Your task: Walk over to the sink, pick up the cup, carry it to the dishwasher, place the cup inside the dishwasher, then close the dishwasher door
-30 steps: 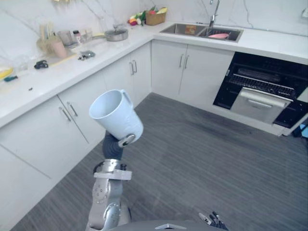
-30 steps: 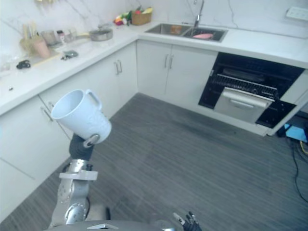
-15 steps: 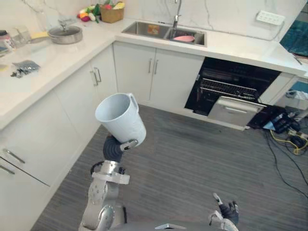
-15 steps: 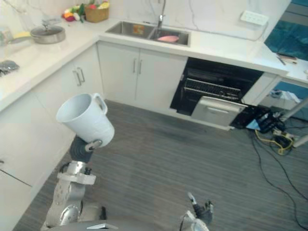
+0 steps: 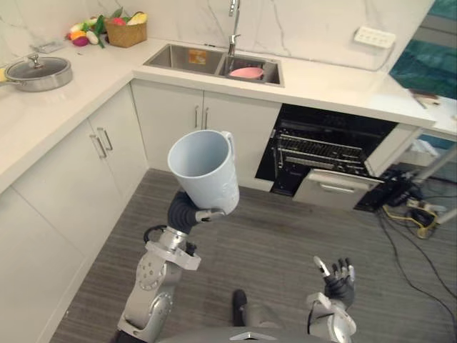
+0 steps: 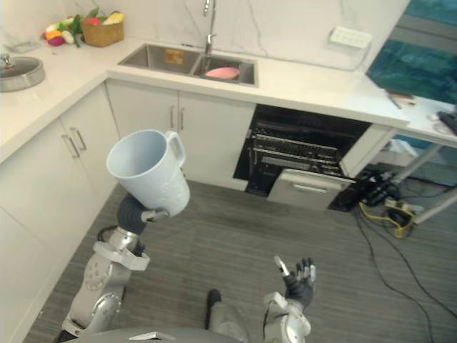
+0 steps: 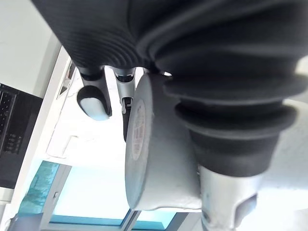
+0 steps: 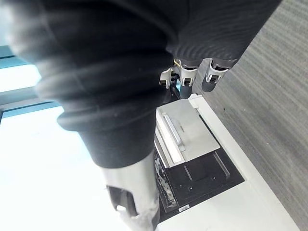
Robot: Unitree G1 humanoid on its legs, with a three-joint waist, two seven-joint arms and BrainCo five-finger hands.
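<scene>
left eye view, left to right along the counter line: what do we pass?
lidded pan → basket of produce → pink dish → wall socket

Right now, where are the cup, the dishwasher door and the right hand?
cup (image 5: 218, 187), left eye view, outer wall.
dishwasher door (image 5: 332, 197), left eye view, front panel.
right hand (image 5: 338, 286), left eye view, palm.

Head pair: mounted high, tilted down and forward across the grey floor (image 5: 285, 236) toward the sink (image 5: 193, 58) and the open dishwasher (image 5: 321, 150). Both eyes share this scene, slightly offset sideways.

Left wrist camera: very near, looks along the left hand (image 7: 96, 38), with the cup (image 7: 163, 163) close against the lens.

Right wrist camera: looks along the right hand (image 8: 211, 33) toward the dishwasher and floor.
</scene>
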